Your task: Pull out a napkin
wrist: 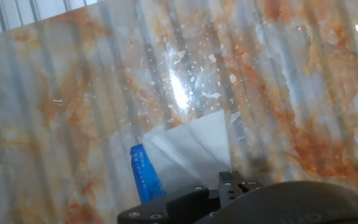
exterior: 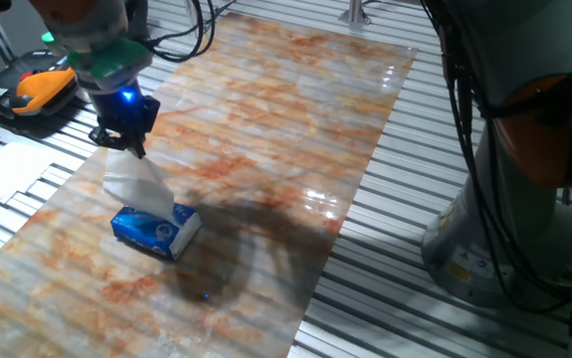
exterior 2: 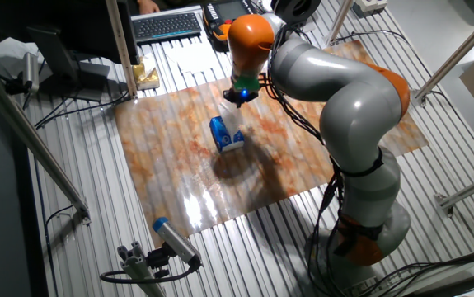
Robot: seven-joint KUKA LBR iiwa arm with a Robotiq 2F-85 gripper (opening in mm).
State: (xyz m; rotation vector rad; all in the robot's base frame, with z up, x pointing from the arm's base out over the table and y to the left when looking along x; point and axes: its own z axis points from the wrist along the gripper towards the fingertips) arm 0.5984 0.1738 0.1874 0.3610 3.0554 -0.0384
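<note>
Nearest the lens in the hand view: dark gripper housing along the bottom edge, napkin [wrist: 191, 152] fanning out just beyond it, blue edge of the tissue packet [wrist: 145, 174] showing at lower left.

Progress: judged more than half done. Napkin [exterior: 138, 185] drawn up in a taut slanted sheet, top corner pinched at the gripper [exterior: 123, 145], lower edge seemingly caught in the slot of the packet [exterior: 157, 230]. Not yet free of the packet, as far as visible. Packet lying flat on the marbled board [exterior: 295, 119], not lifted. Remaining: further pull up and away until the sheet clears the slot; risk of dragging the light packet along, judging by its size.

Fingers: closed on the napkin's upper corner; pinch itself small in frame, inferred from the sheet hanging taut from the tips.

Arm pose: gripper [exterior 2: 238, 99] pointing downward, held above the packet [exterior 2: 227, 134] and offset to one side, near the middle of the board [exterior 2: 171, 165]. Wrist lit blue in both fixed views. Elbow folded high, base standing off the board's edge on the slatted table [exterior 2: 96, 223].
</note>
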